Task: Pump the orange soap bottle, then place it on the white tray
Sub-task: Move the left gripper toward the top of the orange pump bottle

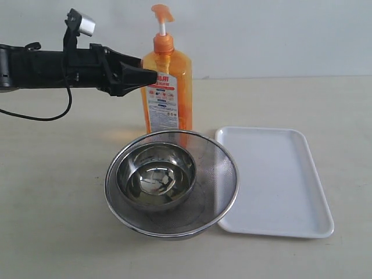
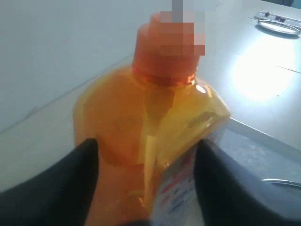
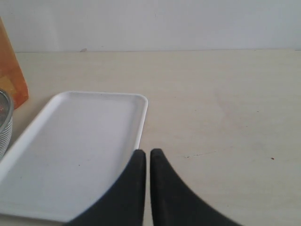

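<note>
Two tools are in play at this desk [image 1: 52, 203], and we are finding them in different states. From the left of the exterior view the left tool [image 1: 146, 77] is extending level, its tip at the upper body of the orange soap bottle [image 1: 174, 87]. In the left wrist view its black fingers [image 2: 70, 188] are standing spread with the bottle's body between them. We are not able to tell whether they are pressing on the plastic or only flanking it.

The bottle is standing upright on the desk, its pump head [image 1: 163, 11] sitting high on the white stem [image 1: 164, 27]. It is standing behind the large steel bowl [image 1: 224, 174], which is holding a smaller steel bowl [image 1: 156, 168], and near the far left corner of the white tray [image 1: 279, 180], not on it. The tray is lying flat just beside the large bowl.

Near one edge of the tray, the right tool [image 3: 146, 157] is hanging with its fingers pressed together, gripping nothing.
</note>
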`<action>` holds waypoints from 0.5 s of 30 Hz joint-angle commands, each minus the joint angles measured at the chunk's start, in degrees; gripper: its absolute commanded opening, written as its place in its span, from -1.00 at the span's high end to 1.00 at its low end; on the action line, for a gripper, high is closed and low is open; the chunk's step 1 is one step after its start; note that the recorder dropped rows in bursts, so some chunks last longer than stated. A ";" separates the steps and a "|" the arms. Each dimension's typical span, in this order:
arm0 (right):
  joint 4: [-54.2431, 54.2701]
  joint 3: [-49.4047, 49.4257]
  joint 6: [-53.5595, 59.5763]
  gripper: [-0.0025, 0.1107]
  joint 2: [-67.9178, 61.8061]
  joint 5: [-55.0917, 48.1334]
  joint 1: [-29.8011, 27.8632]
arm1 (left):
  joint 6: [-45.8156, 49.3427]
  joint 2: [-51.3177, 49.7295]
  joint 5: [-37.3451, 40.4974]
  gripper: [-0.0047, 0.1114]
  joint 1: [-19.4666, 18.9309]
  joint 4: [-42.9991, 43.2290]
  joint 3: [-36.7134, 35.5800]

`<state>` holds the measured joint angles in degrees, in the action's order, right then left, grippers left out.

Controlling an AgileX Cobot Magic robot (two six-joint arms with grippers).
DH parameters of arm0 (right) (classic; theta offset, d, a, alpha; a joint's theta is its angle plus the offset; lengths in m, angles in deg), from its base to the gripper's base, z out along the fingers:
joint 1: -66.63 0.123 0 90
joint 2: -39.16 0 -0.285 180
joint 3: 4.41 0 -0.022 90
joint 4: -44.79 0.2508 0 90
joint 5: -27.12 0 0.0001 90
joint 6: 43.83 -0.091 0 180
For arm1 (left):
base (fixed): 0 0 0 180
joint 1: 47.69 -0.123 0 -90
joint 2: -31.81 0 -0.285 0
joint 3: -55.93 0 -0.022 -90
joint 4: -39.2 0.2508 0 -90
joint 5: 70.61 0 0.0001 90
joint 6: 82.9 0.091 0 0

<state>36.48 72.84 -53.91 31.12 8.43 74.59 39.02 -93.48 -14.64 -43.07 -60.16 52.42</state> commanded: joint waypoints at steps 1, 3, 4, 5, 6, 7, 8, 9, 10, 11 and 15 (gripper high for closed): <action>0.04 -0.03 0.05 0.96 0.26 0.25 -0.41 | 0.25 0.05 1.42 0.43 0.27 0.09 0.35; 0.04 -0.03 0.05 0.96 0.26 0.25 -0.41 | 0.25 0.05 1.31 0.67 0.27 1.79 0.35; 0.04 -0.03 0.05 0.96 0.26 0.25 -0.41 | 0.25 0.05 1.22 0.79 0.27 2.47 0.35; 0.04 -0.03 0.05 0.96 0.26 0.25 -0.41 | 0.25 0.05 1.34 0.83 -0.03 2.76 0.35; 0.04 -0.03 0.16 0.96 0.26 0.25 -0.41 | 0.25 0.05 1.49 0.83 -0.16 2.84 0.35; 0.04 -0.03 0.16 0.96 0.26 0.25 -0.41 | 0.25 0.05 1.49 0.83 -0.44 2.84 0.35; 0.04 -0.03 0.16 0.96 0.26 0.25 -0.41 | -0.34 0.05 1.76 0.83 -0.77 2.84 0.35; 0.04 -0.03 0.16 0.96 0.26 0.25 -0.41 | -1.25 0.05 2.73 0.83 -1.37 2.84 0.35; 0.04 -0.03 0.04 0.96 0.26 0.25 -0.41 | -2.05 0.05 3.70 0.83 -1.75 2.84 0.35; 0.04 -0.03 0.04 0.96 0.26 0.25 -0.41 | -2.17 0.05 4.97 0.83 -2.11 2.84 0.35; 0.04 -0.03 0.04 0.96 0.26 0.25 -0.41 | 0.26 0.05 8.45 0.83 -4.00 0.16 0.35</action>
<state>36.48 72.84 -53.91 31.12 8.43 74.59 37.80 -93.48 -8.88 -46.02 -57.59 52.51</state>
